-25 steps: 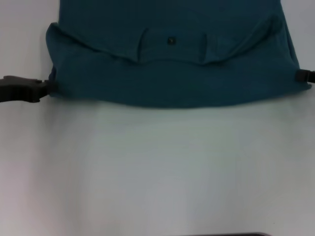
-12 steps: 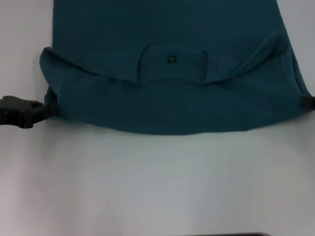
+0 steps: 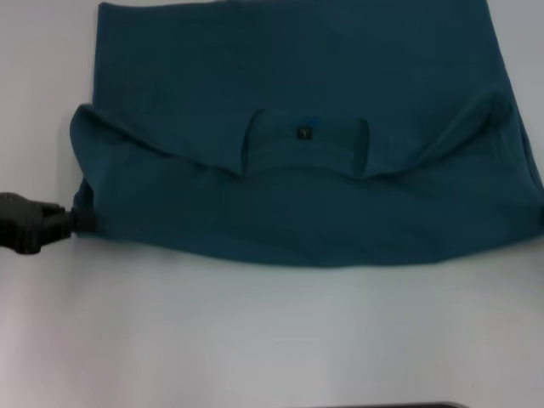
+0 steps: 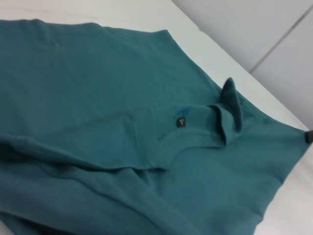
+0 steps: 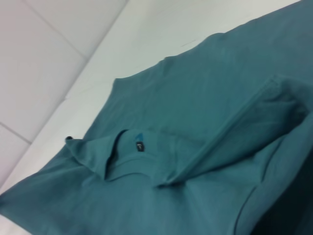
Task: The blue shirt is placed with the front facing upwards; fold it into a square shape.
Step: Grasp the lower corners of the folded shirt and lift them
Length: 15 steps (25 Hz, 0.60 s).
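Nearest us lay bare white counter [image 3: 272,340], filling the head view from six o'clock up to about the middle. Beyond it the shirt [image 3: 297,127] was spread across the counter, taking up the far half of the view from nine o'clock round to three o'clock. Its near part was a folded-over layer whose lower edge bowed toward us at six o'clock, and the collar opening with the small dark label [image 3: 303,133] sat at the centre of that layer, facing up. Past the collar the plain teal cloth ran on flat to twelve o'clock, with a straight far edge at the top left. No lettering showed.

At nine o'clock our left gripper [image 3: 75,221] reached in low over the counter, dark and horizontal, its tip touching the shirt's left corner. Its jaws looked closed on that corner of the cloth, which pulled to a point there. The left wrist view showed the shirt rumpled into a ridge close by, the label [image 4: 181,122] further off.

At three o'clock our right gripper was out of the head view; a small dark piece [image 4: 308,136] at the shirt's far corner in the left wrist view may have been it, and we could not tell how its jaws stood.
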{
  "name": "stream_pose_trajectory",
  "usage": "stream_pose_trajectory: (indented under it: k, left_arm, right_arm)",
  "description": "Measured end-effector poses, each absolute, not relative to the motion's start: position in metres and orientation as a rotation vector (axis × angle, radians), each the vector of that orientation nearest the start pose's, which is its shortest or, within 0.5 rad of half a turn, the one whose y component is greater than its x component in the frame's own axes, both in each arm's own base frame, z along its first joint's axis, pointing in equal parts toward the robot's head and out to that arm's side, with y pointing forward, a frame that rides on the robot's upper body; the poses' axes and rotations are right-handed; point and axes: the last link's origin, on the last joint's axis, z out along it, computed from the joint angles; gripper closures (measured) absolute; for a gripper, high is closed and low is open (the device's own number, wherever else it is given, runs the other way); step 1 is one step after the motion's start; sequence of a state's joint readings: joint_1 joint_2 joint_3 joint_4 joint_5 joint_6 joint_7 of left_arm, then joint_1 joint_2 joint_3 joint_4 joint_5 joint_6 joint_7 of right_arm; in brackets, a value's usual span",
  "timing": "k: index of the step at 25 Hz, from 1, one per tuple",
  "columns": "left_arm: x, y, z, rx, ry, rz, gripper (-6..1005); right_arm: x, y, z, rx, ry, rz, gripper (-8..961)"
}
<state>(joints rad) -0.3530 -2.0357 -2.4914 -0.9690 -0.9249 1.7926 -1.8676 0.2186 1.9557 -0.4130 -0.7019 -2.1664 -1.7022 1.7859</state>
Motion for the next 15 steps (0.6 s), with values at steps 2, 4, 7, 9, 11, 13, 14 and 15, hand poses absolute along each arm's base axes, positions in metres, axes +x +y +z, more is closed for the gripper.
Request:
stream_pose_trajectory:
  k: [2,4,7,9,11,13,14,15]
  left_arm:
    - [-0.311,0.269,0.059,-2.69,-1.246,-0.402,998]
    - [-0.313,0.265,0.059,-2.707,-1.258,-0.39,998]
    - [-0.314,0.257,0.058,-2.742,-1.276,-0.372,998]
    - [-0.315,0.253,0.058,-2.76,-1.283,-0.366,998]
    - [-0.315,0.249,0.06,-2.773,-1.292,-0.369,999]
    - [-0.316,0.245,0.061,-2.785,-1.299,-0.373,999]
    - [-0.316,0.243,0.061,-2.795,-1.3,-0.376,999]
    - [-0.316,0.241,0.061,-2.802,-1.301,-0.378,999]
  right_arm:
    - [0.385,0.215,0.08,-2.275,1.509,0.654,929]
    - [0.387,0.207,0.081,-2.279,1.516,0.654,929]
    - [0.389,0.195,0.082,-2.286,1.527,0.655,929]
    - [0.389,0.188,0.083,-2.301,1.524,0.66,929]
    - [0.39,0.182,0.084,-2.314,1.522,0.663,929]
    - [0.391,0.177,0.084,-2.326,1.522,0.658,929]
    - [0.391,0.174,0.084,-2.335,1.522,0.65,929]
    - [0.392,0.171,0.084,-2.346,1.522,0.638,929]
